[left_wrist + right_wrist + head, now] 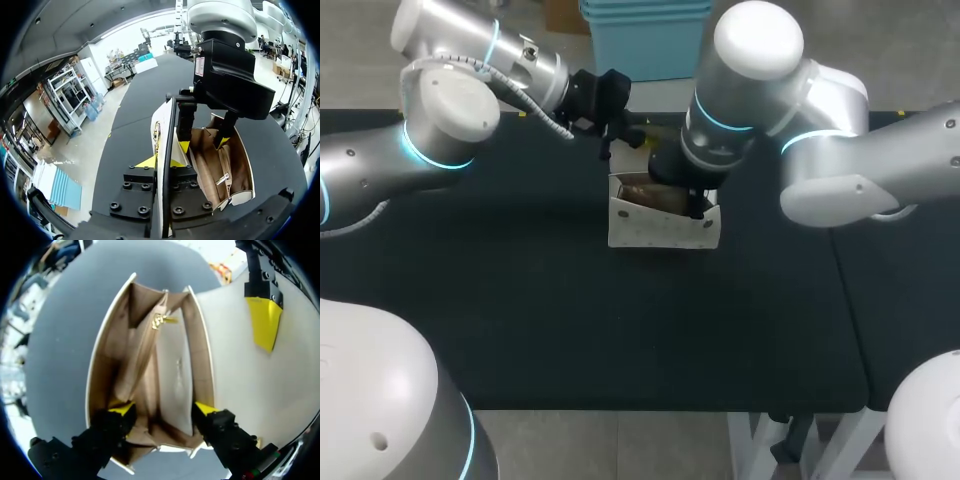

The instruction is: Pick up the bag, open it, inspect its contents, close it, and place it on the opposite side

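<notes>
A dark bench [520, 300] fills the head view, and the white bag [660, 228] stands upright near its middle, towards the far edge. The left arm comes in slanting down from the side, its left end effector [625, 135] just behind the bag. The right arm folds over and points straight down, its right end effector [688, 200] dipped into the bag's mouth.

In the left wrist view, the left end effector [161, 162] is clenched on the lifted flap [167, 125], seen edge-on between its tips. The flap looks thin and stiff enough to hold its shape, so its rim seems the sound place to grip.

In the right wrist view, the right end effector [164, 409] is spread inside the tan lining, grasping nothing. A gold zip pull [160, 320] hangs ahead. The bag looks light, with soft, pliable inner walls.
</notes>
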`<state>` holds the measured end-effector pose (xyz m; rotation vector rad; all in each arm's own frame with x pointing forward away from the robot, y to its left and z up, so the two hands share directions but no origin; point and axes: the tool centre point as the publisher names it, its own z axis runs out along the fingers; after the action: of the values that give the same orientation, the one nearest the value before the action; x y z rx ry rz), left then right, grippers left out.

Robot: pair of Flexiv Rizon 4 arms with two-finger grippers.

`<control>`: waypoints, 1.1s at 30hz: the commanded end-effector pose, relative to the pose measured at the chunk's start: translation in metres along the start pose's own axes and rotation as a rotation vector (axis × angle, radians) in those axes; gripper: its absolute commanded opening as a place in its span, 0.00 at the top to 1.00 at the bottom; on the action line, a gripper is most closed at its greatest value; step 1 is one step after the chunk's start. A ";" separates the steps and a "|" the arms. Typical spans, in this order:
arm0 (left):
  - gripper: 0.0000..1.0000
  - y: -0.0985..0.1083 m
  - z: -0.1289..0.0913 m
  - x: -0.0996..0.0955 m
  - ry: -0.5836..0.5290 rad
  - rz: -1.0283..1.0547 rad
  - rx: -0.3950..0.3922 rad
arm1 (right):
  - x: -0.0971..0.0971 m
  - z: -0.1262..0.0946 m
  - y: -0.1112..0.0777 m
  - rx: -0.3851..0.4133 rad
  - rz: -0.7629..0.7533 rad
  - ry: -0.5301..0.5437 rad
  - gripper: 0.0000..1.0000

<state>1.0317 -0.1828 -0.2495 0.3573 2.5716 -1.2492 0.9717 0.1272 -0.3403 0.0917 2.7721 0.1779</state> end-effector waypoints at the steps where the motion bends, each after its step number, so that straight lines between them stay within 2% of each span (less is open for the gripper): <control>1: 1.00 -0.003 0.002 0.002 0.000 0.003 0.006 | 0.002 0.007 0.001 0.004 0.004 -0.020 0.00; 4: 1.00 -0.004 0.002 0.003 0.002 0.005 0.008 | -0.001 0.000 0.002 0.004 0.007 -0.051 0.00; 5: 1.00 -0.004 0.002 0.003 0.003 0.006 0.008 | -0.003 -0.003 0.002 0.004 0.009 -0.065 0.33; 6: 1.00 -0.005 0.002 0.004 0.003 0.008 0.008 | -0.004 -0.007 0.002 0.002 0.010 -0.075 0.49; 13: 1.00 -0.009 -0.002 0.005 -0.002 0.014 0.003 | -0.009 -0.045 0.004 0.014 0.008 -0.186 0.62; 18: 1.00 -0.016 -0.007 0.004 -0.004 -0.011 0.014 | -0.007 -0.077 0.006 0.024 -0.005 -0.265 0.64; 20: 1.00 -0.019 -0.009 0.004 0.004 -0.016 0.030 | -0.005 -0.087 0.007 0.029 -0.005 -0.288 0.70; 23: 1.00 -0.023 -0.011 0.006 0.019 -0.022 0.047 | 0.000 -0.100 0.005 0.035 -0.004 -0.313 0.85; 26: 1.00 -0.020 -0.007 0.004 0.032 -0.058 0.064 | 0.007 -0.108 0.003 0.042 0.002 -0.325 1.00; 29: 1.00 -0.009 0.004 -0.001 0.043 -0.096 0.069 | 0.014 -0.110 0.002 0.048 0.006 -0.328 1.00; 33: 1.00 0.002 0.021 -0.004 0.025 -0.089 0.022 | 0.024 -0.107 0.000 0.053 0.007 -0.318 1.00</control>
<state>1.0283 -0.1843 -0.2514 0.2666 2.6207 -1.3154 0.9173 0.1186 -0.2469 0.1314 2.4791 0.0833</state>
